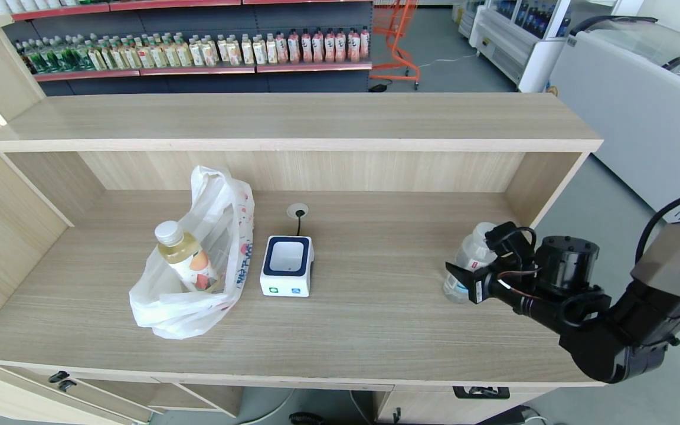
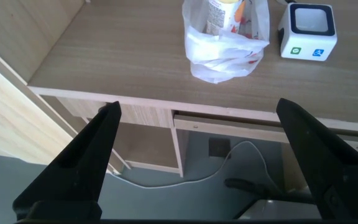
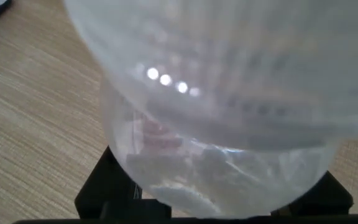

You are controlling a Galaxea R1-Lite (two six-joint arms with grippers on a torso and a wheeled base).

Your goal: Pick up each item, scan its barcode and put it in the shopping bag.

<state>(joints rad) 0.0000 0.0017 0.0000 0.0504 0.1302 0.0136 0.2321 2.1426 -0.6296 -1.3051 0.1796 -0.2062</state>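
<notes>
**Water bottle at the right end effector**

The clear water bottle (image 1: 468,255) stands roughly upright at the worktop's (image 1: 375,321) right side, between the fingers of the right end effector (image 3: 219,193). I cannot tell whether it is clamped. The left end effector (image 2: 199,106) hangs wide open and empty, well apart. The scanner (image 1: 286,265) and shopping bag (image 1: 166,304) lie to the bottle's left.

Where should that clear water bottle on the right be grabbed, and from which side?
Grip the clear bottle around its round body below the shoulder, coming in level from the robot's right, where the right gripper is. It stands upright, so its wide sides are exposed, while the cap end is narrow and likely harder to hold.
</notes>
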